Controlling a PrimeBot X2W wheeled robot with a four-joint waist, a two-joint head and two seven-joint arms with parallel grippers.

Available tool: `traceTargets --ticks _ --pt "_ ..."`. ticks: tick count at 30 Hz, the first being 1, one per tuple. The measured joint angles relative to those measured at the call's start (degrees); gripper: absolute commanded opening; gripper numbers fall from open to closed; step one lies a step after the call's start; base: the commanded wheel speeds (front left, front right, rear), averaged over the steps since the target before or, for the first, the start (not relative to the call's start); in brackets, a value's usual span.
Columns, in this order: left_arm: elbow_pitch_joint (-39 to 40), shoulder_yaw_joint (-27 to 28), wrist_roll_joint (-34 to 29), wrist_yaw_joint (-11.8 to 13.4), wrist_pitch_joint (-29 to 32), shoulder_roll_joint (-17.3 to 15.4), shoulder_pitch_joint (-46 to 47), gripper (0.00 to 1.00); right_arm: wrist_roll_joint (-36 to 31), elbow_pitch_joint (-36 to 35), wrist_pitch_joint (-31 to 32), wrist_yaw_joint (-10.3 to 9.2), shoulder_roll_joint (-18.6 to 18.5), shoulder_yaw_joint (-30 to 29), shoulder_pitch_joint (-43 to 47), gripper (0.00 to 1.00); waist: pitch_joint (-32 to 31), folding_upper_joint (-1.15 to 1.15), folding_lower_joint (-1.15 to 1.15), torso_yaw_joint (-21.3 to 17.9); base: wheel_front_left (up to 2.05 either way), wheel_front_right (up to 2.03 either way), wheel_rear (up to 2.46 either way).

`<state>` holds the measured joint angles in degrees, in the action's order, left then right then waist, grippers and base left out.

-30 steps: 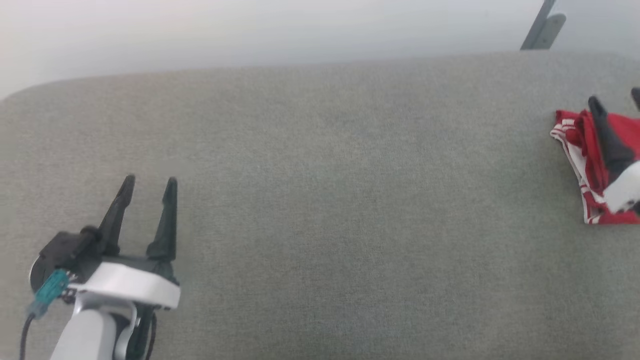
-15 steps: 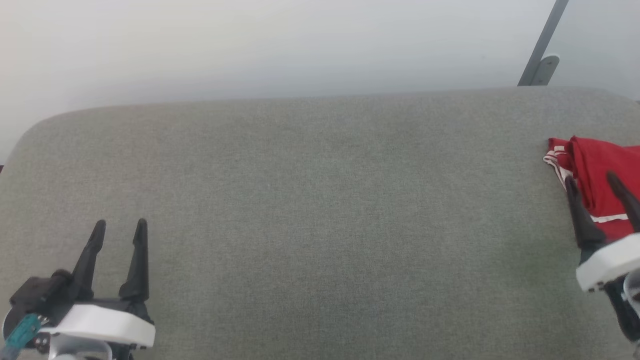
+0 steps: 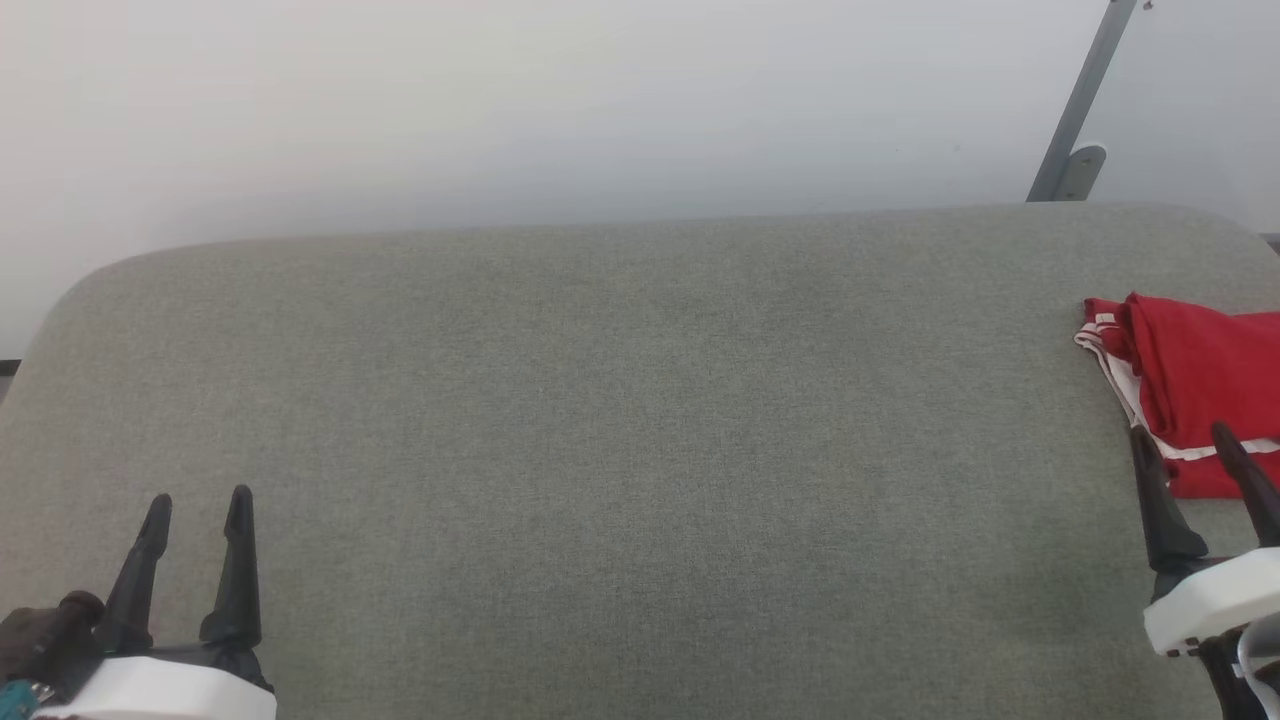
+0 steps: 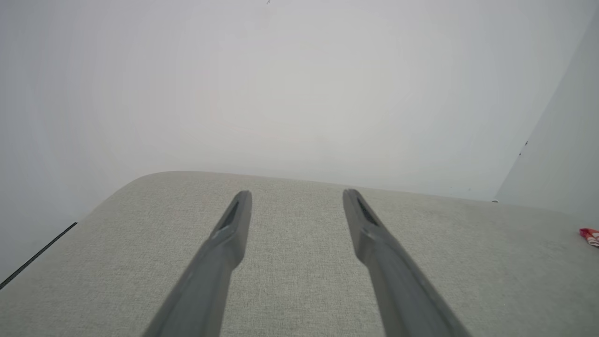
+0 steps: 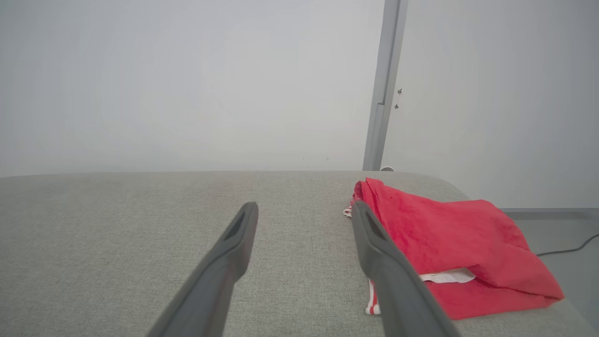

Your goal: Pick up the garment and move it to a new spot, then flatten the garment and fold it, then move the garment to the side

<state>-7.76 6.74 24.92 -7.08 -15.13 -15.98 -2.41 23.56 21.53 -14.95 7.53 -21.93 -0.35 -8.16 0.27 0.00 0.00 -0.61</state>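
The garment (image 3: 1200,390), bright red with white-and-red striped trim, lies folded at the right end of the grey upholstered surface (image 3: 640,430); it also appears in the right wrist view (image 5: 449,243) and as a sliver in the left wrist view (image 4: 590,235). My right gripper (image 3: 1182,435) stands open at the lower right, its fingertips at the garment's near edge and nothing between them (image 5: 304,206). At the lower left my left gripper (image 3: 198,497) is open and empty, far from the garment (image 4: 297,194).
A pale wall rises behind the surface. A grey metal post with a bracket (image 3: 1078,120) stands at the back right. The surface's rounded corners show at left and right. A dark cable (image 5: 568,248) lies on the floor beyond the right end.
The camera has tilted up, so the whole picture slid down. My right gripper has drawn back off the garment toward me, and the left gripper has dropped lower in view. Both stay open.
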Motion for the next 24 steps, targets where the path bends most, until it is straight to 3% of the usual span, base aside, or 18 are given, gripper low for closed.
traceTargets --ticks 24 --pt "0.46 -0.74 1.83 -0.26 0.00 -0.22 -2.01 1.00 -1.30 -2.89 0.00 0.00 1.58 -0.24 1.88 1.00 -0.28 0.00 0.00 0.39 0.00 0.00 0.00"
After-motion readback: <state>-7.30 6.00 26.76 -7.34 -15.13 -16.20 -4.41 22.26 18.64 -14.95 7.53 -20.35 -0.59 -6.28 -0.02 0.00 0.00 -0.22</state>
